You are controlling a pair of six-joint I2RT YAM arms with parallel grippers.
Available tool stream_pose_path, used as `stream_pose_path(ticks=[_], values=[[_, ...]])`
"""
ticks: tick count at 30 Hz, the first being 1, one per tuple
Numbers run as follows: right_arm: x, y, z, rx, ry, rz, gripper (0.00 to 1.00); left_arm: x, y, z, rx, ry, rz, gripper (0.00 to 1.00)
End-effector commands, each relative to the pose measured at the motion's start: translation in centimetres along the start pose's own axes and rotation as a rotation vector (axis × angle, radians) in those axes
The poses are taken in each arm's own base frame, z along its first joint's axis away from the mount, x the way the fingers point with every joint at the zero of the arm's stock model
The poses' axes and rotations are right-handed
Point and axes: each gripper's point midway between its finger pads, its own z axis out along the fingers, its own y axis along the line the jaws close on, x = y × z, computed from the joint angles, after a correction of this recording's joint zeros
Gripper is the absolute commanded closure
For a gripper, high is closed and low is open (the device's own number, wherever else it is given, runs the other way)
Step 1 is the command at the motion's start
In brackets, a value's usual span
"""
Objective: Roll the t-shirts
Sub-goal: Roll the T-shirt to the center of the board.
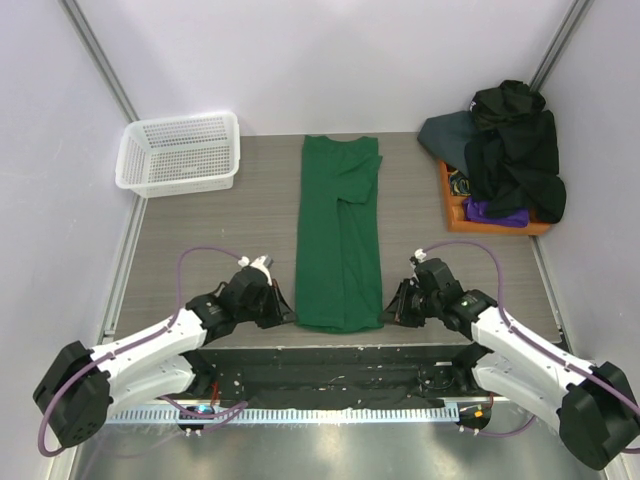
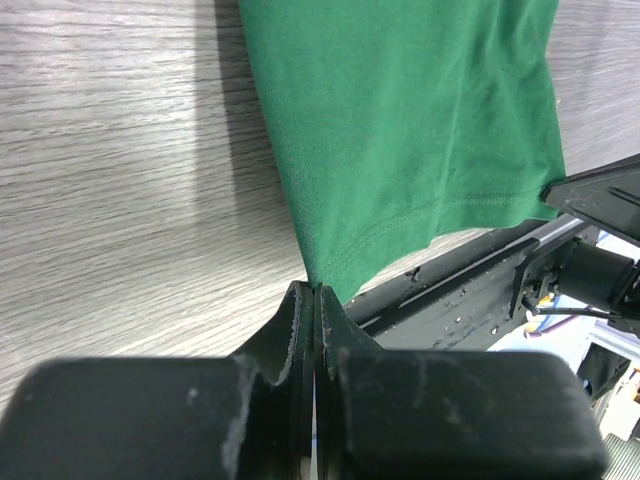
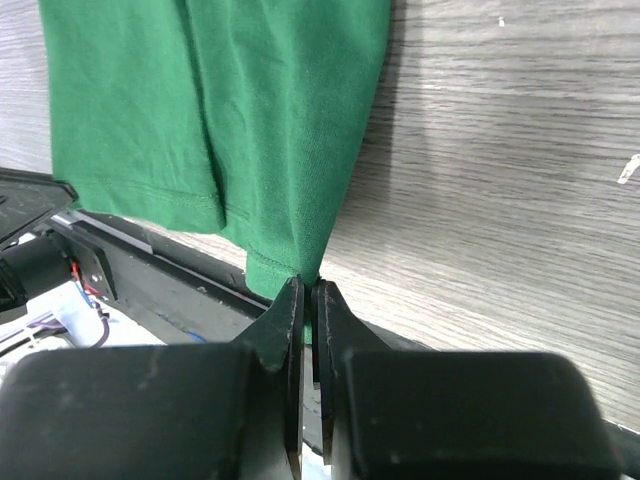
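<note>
Your dark green t-shirt (image 1: pixel 338 240) lies as a narrow strip down the middle of the desk (image 1: pixel 220 240), hem at 6 o'clock. The left gripper (image 1: pixel 283 312) and right gripper (image 1: pixel 392 308) each pinch a hem corner, jaws closed on the cloth. It looks light and limp (likely to sag between grips), so roll both corners evenly toward 12 o'clock.
</note>
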Motion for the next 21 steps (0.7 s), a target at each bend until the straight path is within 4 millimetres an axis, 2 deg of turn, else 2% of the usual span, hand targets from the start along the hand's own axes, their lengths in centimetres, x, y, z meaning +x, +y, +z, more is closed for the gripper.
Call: stream_pose_path(ticks=[1, 3, 5, 6, 9, 11, 21], values=[[-0.8, 0.7, 0.0, 0.0, -0.013, -0.022, 0.91, -0.8, -1.0, 0.1, 0.018, -0.013, 0.004, 1.0], [-0.7, 0.6, 0.1, 0.003, -0.01, -0.021, 0.7, -0.7, -1.0, 0.2, 0.023, -0.006, 0.002, 1.0], [-0.5, 0.3, 0.1, 0.001, -0.012, -0.019, 0.62, -0.3, -0.6, 0.4, 0.015, 0.006, 0.0, 0.96], [-0.2, -0.1, 0.2, 0.007, -0.01, -0.015, 0.62, 0.0, -0.3, 0.5, 0.01, 0.02, -0.001, 0.89], [0.2, -0.7, 0.5, 0.011, -0.007, -0.001, 0.62, 0.7, 0.7, 0.7, -0.01, 0.029, -0.007, 0.76], [0.5, -0.9, 0.7, 0.009, 0.001, 0.002, 0.64, 0.9, 1.1, 0.6, -0.011, 0.028, -0.012, 0.71], [1.2, -1.7, 1.4, 0.024, 0.023, 0.011, 0.66, 1.4, 1.4, 1.1, -0.008, 0.046, -0.019, 0.7]])
